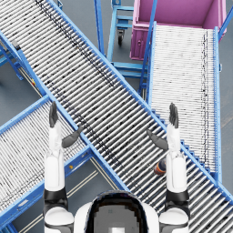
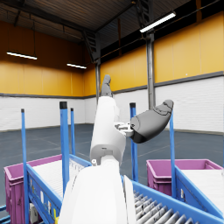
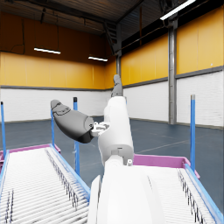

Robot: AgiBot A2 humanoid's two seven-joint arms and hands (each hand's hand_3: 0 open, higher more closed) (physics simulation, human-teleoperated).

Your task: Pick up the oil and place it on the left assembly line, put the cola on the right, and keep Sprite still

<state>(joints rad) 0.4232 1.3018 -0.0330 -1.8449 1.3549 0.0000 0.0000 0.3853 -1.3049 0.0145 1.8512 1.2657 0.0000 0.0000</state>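
So, both arms are up in front of us, one on either side of the big roller conveyor (image 1: 104, 91) that runs diagonally across the head view. We see the left robot hand (image 1: 56, 129) raised over the blue rail where that conveyor meets the left assembly line (image 1: 22, 150). Its fingers are straight and point away from the body, the thumb sticks out toward the middle, and there's nothing in it. The right robot hand (image 1: 171, 132) pretty much mirrors it over the far edge of the diagonal conveyor, just beside the right assembly line (image 1: 182, 82): fingers stretched out, thumb swung inward, holding nothing. Both wrist views back that up, each showing its hand spread wide against the yellow-and-white warehouse walls with nothing between thumb and fingers.

As for the task stuff, the one thing we can spot is a small dark-and-orange item (image 1: 159, 168) on the rollers of the diagonal conveyor. It's right up against the right forearm and partly hidden by it. We honestly can't tell whether it's the oil, the cola or the Sprite. Neither hand touches it.

The right assembly line runs up to a pink bin (image 1: 182, 13) at its far end. All the conveyors have blue frames, with grey floor between them.
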